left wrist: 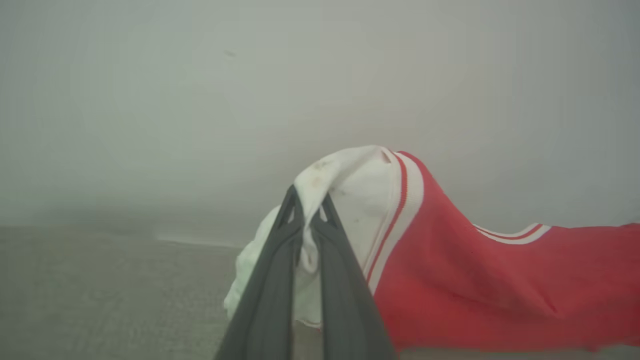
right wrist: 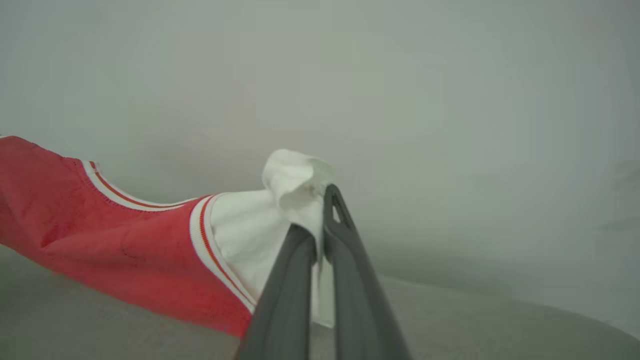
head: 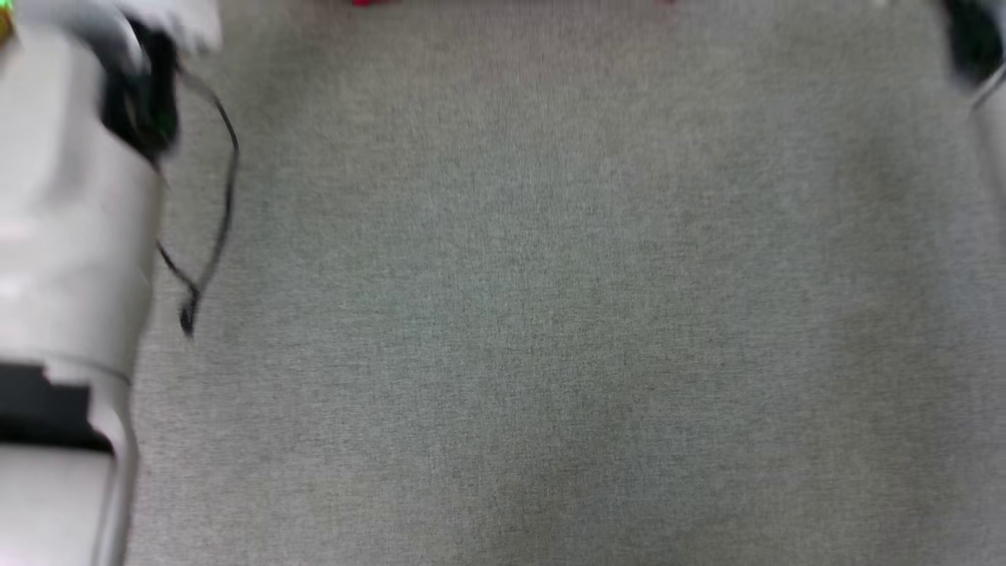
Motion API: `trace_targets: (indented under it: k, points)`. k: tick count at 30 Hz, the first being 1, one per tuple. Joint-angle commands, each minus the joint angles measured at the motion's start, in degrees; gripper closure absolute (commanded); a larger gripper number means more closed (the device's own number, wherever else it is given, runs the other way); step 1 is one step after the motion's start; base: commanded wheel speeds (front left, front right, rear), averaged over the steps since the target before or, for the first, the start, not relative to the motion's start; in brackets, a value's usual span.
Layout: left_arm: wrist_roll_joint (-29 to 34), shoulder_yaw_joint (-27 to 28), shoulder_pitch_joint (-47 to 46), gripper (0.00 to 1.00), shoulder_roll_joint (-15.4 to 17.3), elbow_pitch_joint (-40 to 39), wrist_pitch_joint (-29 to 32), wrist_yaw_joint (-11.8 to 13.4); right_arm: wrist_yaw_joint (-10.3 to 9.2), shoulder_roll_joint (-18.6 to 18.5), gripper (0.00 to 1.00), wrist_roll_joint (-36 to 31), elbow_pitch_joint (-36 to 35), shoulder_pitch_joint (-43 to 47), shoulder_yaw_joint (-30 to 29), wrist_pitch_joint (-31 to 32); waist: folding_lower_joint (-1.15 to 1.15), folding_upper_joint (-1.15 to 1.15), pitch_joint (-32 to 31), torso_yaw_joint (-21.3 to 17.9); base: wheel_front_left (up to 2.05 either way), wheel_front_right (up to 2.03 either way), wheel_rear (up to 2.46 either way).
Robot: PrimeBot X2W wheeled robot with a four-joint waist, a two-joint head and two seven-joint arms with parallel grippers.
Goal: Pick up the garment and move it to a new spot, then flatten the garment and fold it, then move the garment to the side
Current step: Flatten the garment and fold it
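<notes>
Red, white-sleeved garment (left wrist: 475,285), seemingly aloft

At frame centre, the right gripper (right wrist: 320,220) pinches the jersey's white sleeve (right wrist: 295,185); the red jersey (right wrist: 115,250) stretches toward the left edge.

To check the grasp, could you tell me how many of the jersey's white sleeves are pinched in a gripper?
2, both on the jersey: one white sleeve in the left gripper, the other sleeve in the right gripper.

Garment (left wrist: 475,280) partly beyond frame edge
</notes>
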Motion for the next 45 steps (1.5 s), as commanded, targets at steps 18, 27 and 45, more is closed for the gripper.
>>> trace_targets:
  k: [18,27,45]
  points:
    - [-1.29,6.92,48.99,1.00,-1.59,-20.86,-0.80,2.36,-0.04,-4.94,1.00,10.20,-12.67,42.77,3.54,0.81,0.00,0.00,-21.83,-0.18,0.00,0.00,0.00]
    - [-2.39,7.25,71.26,1.00,-0.15,-40.04,4.32,10.11,-0.04,-6.00,1.00,7.41,-24.87,63.06,-4.50,6.84,0.00,0.00,-27.60,-0.23,0.00,0.00,0.00]
    - [1.41,2.87,83.23,1.00,1.74,-60.38,11.15,17.60,-0.04,4.33,0.00,-5.59,-55.85,85.96,-28.58,24.68,0.00,0.00,-28.67,4.85,0.00,0.00,0.00]
